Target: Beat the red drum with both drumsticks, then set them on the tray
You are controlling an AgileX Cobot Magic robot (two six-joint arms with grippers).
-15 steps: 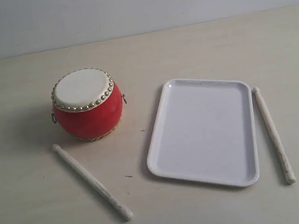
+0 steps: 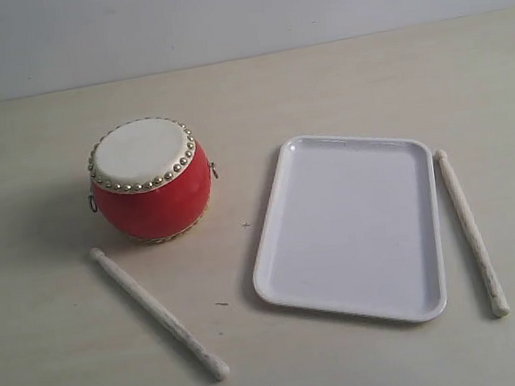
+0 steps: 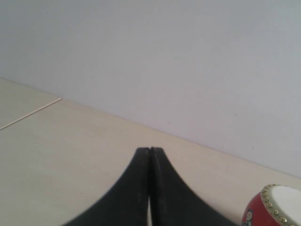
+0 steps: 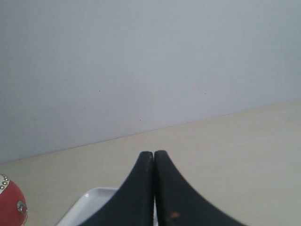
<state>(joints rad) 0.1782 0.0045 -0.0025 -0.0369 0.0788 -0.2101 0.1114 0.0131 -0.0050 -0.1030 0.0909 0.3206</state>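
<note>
The red drum (image 2: 150, 181) with its cream skin stands upright at the left of the table; a slice of it shows in the left wrist view (image 3: 273, 209) and the right wrist view (image 4: 10, 207). One drumstick (image 2: 159, 312) lies slanted in front of the drum. The white tray (image 2: 351, 228) lies empty to the drum's right, its corner visible in the right wrist view (image 4: 89, 205). The second drumstick (image 2: 471, 232) lies along the tray's right side. My left gripper (image 3: 149, 149) and right gripper (image 4: 154, 153) are shut on nothing, above the table, outside the exterior view.
A pale wooden tabletop (image 2: 62, 374) carries everything, with a plain light wall (image 2: 232, 9) behind it. A thin seam (image 3: 30, 114) crosses the table in the left wrist view.
</note>
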